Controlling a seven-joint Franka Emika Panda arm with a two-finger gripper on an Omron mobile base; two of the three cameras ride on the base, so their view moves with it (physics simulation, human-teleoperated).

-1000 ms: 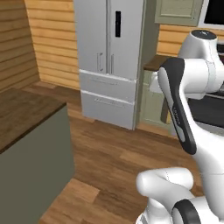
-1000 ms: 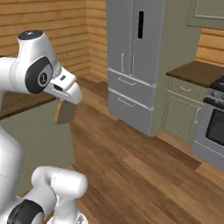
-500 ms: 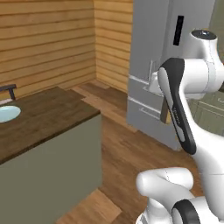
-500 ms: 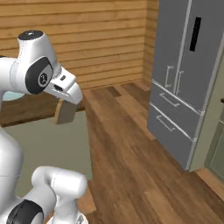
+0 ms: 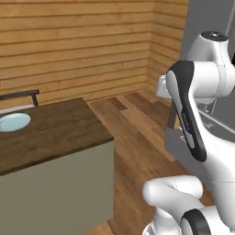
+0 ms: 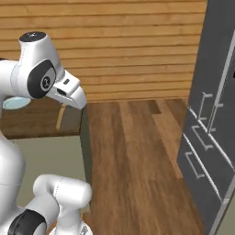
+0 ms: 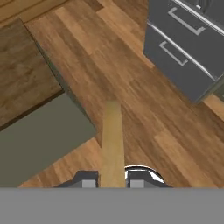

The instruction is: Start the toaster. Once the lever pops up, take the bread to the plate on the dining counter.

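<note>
- One pale plate [image 5: 13, 122] sits at far left on the dining counter [image 5: 55, 133], which has swung into view as my base turned away from the grey fridge
- Mid-frame, wood floor separates me from that counter
- At right, my gripper [image 7: 113, 179] pinches the bread [image 7: 112, 144] edge-on, well apart from the plate; delivery remains, I judge

The arm [image 5: 202, 119] is glossy white, built of fat rounded segments. A long black band curves down one link, with faint pale lettering on it. Dark grey discs cap the joints, one at the shoulder [image 6: 43, 80], another low on the rounded base. The wrist housing tapers to a pale grey wedge.
</note>
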